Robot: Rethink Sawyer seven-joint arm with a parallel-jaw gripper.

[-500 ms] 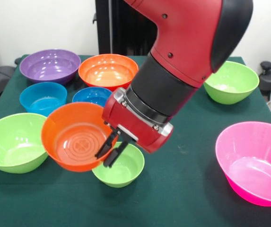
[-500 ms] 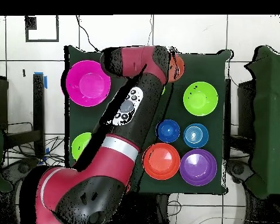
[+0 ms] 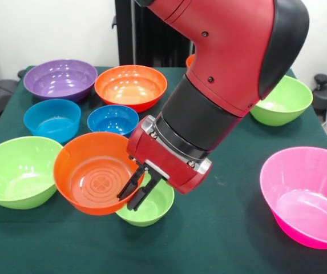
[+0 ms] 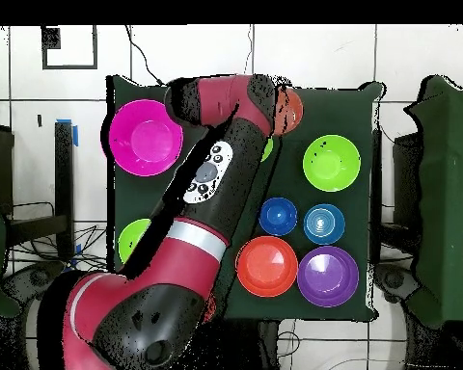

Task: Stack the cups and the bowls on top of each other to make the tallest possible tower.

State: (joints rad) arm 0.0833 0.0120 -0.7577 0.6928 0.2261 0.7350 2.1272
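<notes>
My gripper (image 3: 133, 191) is shut on the right rim of a medium orange bowl (image 3: 92, 180), one finger inside the bowl and one outside. The bowl is tilted toward the camera. Its right edge lies over a small lime green bowl (image 3: 152, 208) that stands on the table under the gripper. In the overhead view the arm hides the gripper, and only part of the held orange bowl (image 4: 290, 108) shows beside it. No pile of bowls shows in either view.
A large lime green bowl (image 3: 17, 171) stands left of the held bowl. Behind are two blue bowls (image 3: 52, 120) (image 3: 113, 120), a purple bowl (image 3: 60, 79) and an orange bowl (image 3: 130, 87). A lime green bowl (image 3: 281, 100) and a pink bowl (image 3: 306, 194) stand right.
</notes>
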